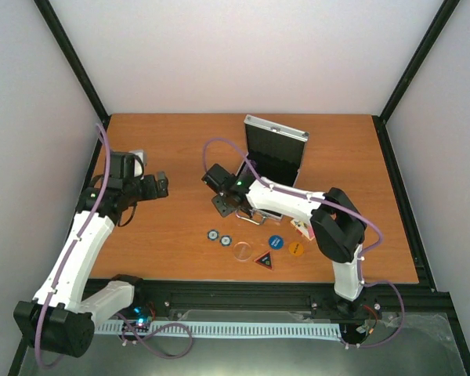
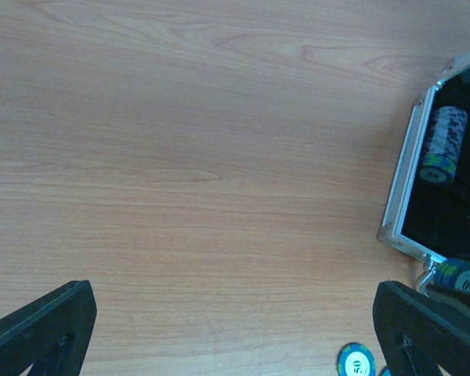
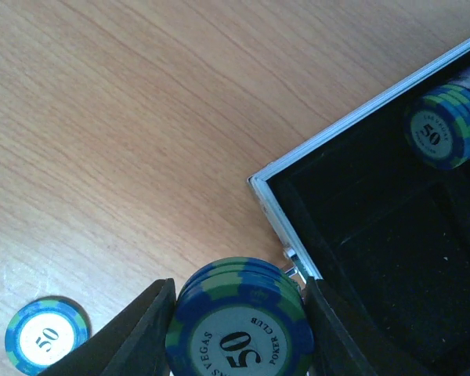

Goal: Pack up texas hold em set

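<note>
The silver case (image 1: pixel 276 130) stands open at the back of the table, its black lining showing. In the right wrist view my right gripper (image 3: pixel 239 291) is shut on a small stack of blue-green "50" chips (image 3: pixel 239 341), just outside the case's near corner (image 3: pixel 260 185). Another chip stack (image 3: pixel 445 125) lies inside the case. One loose chip (image 3: pixel 45 337) rests on the table to the left. My left gripper (image 2: pixel 235 337) is open over bare wood, left of the case (image 2: pixel 407 168). In the top view the right gripper (image 1: pixel 223 206) is left of the case and the left gripper (image 1: pixel 158 186) is at the far left.
In front of the case lie two loose chips (image 1: pixel 212 234), a clear round disc (image 1: pixel 242 251), a triangular button (image 1: pixel 265 259), a blue round button (image 1: pixel 276 242) and an orange one (image 1: pixel 297 248). A red-backed deck (image 1: pixel 304 230) peeks from under the right arm.
</note>
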